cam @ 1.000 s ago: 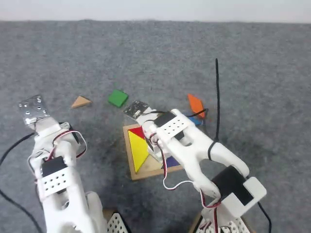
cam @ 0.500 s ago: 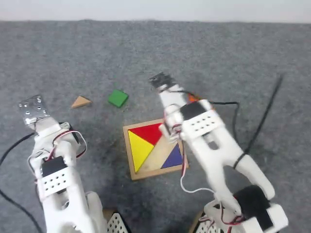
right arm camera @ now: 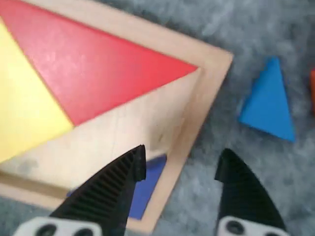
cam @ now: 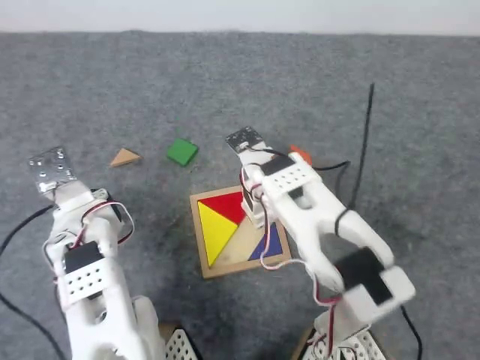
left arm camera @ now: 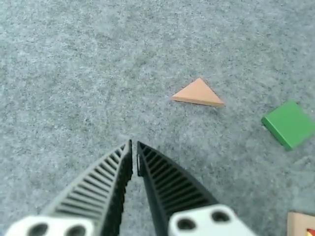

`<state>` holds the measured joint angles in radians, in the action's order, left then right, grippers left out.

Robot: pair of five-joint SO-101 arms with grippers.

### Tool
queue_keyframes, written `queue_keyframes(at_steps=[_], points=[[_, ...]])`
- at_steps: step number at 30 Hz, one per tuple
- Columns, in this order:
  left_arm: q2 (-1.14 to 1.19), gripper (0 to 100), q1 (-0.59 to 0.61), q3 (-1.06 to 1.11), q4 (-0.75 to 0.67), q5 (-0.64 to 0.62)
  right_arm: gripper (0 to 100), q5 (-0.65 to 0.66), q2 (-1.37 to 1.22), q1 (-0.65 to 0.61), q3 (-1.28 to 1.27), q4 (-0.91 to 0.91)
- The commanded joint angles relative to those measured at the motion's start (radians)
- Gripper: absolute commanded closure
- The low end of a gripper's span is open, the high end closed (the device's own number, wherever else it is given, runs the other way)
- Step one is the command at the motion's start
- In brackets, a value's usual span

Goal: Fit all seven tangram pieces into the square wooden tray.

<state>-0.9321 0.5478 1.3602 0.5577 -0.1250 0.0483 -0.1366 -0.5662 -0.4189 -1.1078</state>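
The right gripper (right arm camera: 183,153) gapes empty over the rim of the tray (cam: 232,268), which holds red (cam: 225,205), yellow (cam: 214,229) and purple (cam: 271,246) triangles. From the tray, a green square (cam: 181,151) lies at eleven o'clock, a tan triangle (cam: 124,157) at ten and an orange piece (cam: 301,154) at one. The left gripper (left arm camera: 134,144) is clenched, empty.

Grey, carpet-covered tabletop (cam: 150,82). Lying directly on it: square wooden tray (cam: 198,234) near the middle; tan triangle (cam: 124,157) and green square (cam: 181,151), apart, on the left arm's side; blue triangle (right arm camera: 268,103) just beside a tray corner; orange piece (cam: 301,154) nearby.
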Motion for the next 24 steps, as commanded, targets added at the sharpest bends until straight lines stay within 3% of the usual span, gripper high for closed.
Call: queue_keyframes(at_steps=[1,7,19,24], points=[[-0.02,98,0.003,-0.007,-0.025,0.008,86.0,-0.014,-0.051,-0.01,0.101,0.012],[-0.02,98,0.003,-0.007,-0.025,0.009,99.0,-0.086,-0.093,0.002,0.14,0.012],[-0.02,98,0.003,-0.007,-0.025,0.009,99.1,-0.5,-0.102,0.067,0.238,-0.024],[-0.021,98,0.002,-0.007,-0.025,0.009,99.1,-0.651,-0.102,0.064,0.244,0.039]])
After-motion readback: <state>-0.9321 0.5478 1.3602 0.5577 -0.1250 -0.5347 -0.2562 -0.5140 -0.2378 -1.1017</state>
